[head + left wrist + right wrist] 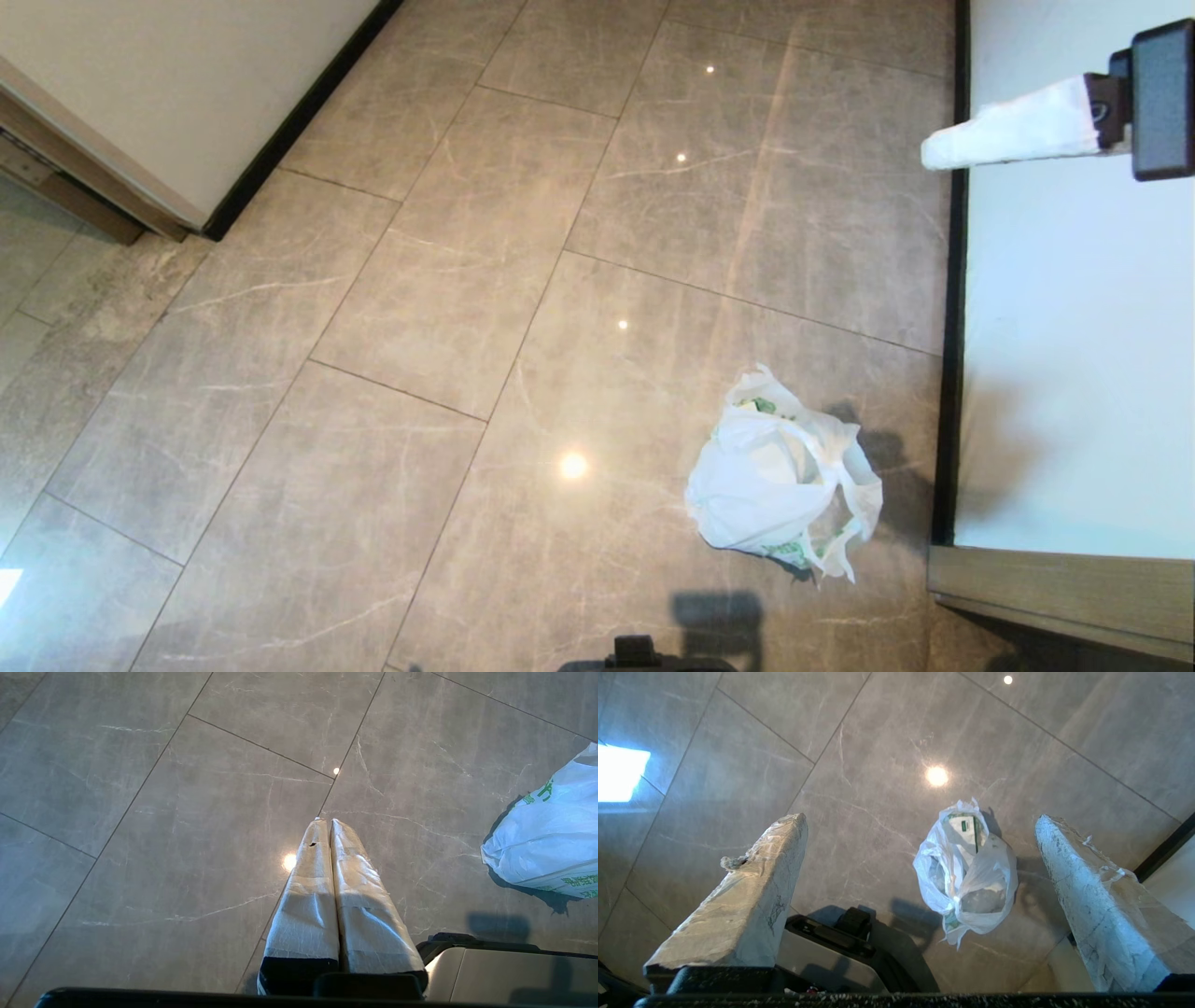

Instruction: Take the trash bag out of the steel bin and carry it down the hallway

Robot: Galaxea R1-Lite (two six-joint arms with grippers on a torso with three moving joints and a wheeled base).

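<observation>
One bag (pixel 780 471) is lying slumped on the floor tiles (pixel 420 308), released, near the right wall (pixel 1074 327). Left gripper (pixel 327 823) is parked, jaws together. Right gripper (pixel 920 826) is being held above, jaws wide apart. Contents could be spilled from the open mouth; loose handles could be missed in regrasping.

Right gripper (pixel 920 858) raised, spread wide; left gripper (pixel 327 826) closed.

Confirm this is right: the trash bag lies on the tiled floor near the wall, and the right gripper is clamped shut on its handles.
Not right. The right gripper is open and holds nothing, as the right wrist view shows; the trash bag lies loose on the tiled floor near the wall.
</observation>
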